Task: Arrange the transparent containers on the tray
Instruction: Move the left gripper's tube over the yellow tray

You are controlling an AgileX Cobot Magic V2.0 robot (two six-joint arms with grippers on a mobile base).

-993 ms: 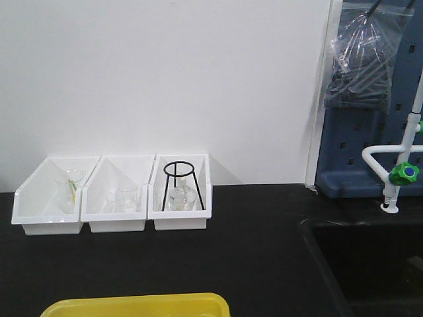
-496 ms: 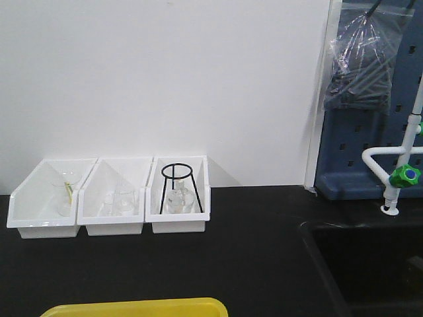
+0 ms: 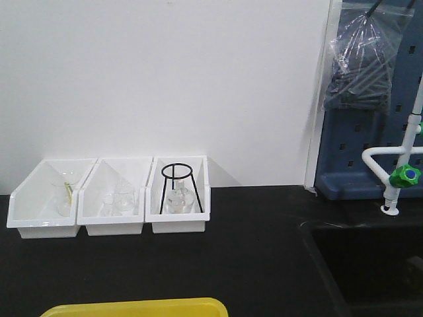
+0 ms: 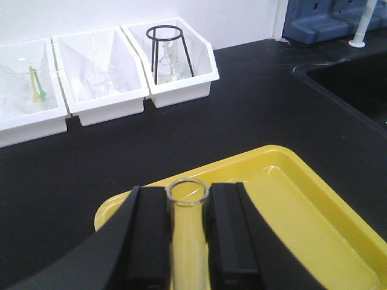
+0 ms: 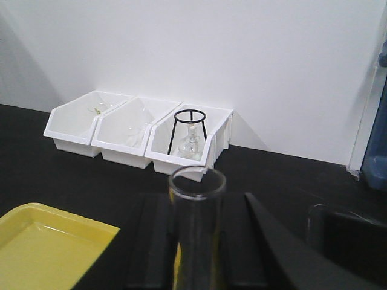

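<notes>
In the left wrist view my left gripper (image 4: 188, 198) is shut on a clear test tube (image 4: 188, 241), rim pointing away, held over the near-left part of the yellow tray (image 4: 302, 223). In the right wrist view my right gripper (image 5: 196, 208) is shut on a wider clear test tube (image 5: 195, 241), above the black bench just right of the tray (image 5: 48, 241). The front view shows only the tray's far rim (image 3: 135, 308) at the bottom edge and neither gripper. The tray's floor looks bare where it shows.
Three white bins (image 3: 46, 221) (image 3: 111, 221) (image 3: 178, 221) stand against the back wall, holding beakers and a flask (image 3: 178, 200) under a black tripod ring (image 3: 178, 181). A black sink (image 3: 370, 264), a green-knobbed tap (image 3: 403, 174) and a blue pegboard (image 3: 363, 152) are on the right.
Compared with a second ago, the bins sit slightly further left and the tray rim lower in the front view. Nothing differs over the last half second.
</notes>
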